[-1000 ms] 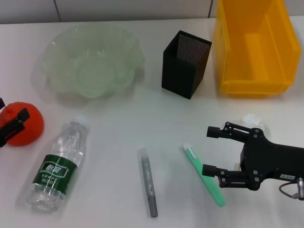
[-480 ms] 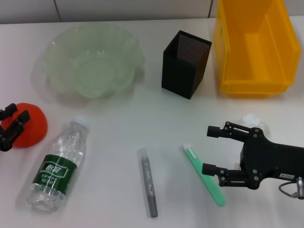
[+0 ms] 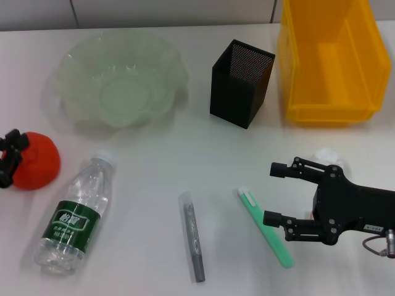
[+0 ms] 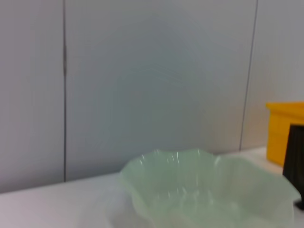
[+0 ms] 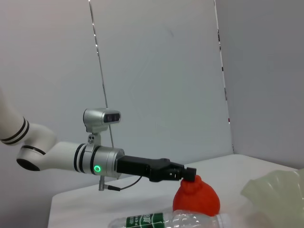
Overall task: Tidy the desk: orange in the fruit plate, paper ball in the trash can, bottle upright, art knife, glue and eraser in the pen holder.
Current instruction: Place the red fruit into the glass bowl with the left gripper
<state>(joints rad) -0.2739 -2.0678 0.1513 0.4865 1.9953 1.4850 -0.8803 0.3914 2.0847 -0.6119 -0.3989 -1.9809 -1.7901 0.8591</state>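
The orange point(image 3: 37, 163) rests on the table at the far left. My left gripper point(image 3: 8, 159) is closing at its left side, fingers touching its top in the right wrist view point(image 5: 184, 175). The bottle point(image 3: 75, 214) lies on its side beside the orange. Near the front lie a grey glue stick point(image 3: 192, 237) and a green art knife point(image 3: 266, 229). My right gripper point(image 3: 278, 193) is open and empty just right of the knife. The white paper ball point(image 3: 327, 154) peeks out behind it. The fruit plate point(image 3: 80, 92), pen holder point(image 3: 237, 92) and trash can point(image 3: 327, 111) line the back. The eraser is out of view.
White wall panels rise behind the table. The left wrist view shows the fruit plate point(image 4: 142, 194), a corner of the trash can point(image 4: 285, 128) and the pen holder's edge point(image 4: 297, 161). The bottle point(image 5: 166, 221) lies in front of the orange point(image 5: 195, 197) in the right wrist view.
My left gripper has slid left across the orange toward the frame's edge, uncovering more of the fruit. The right arm has not moved.
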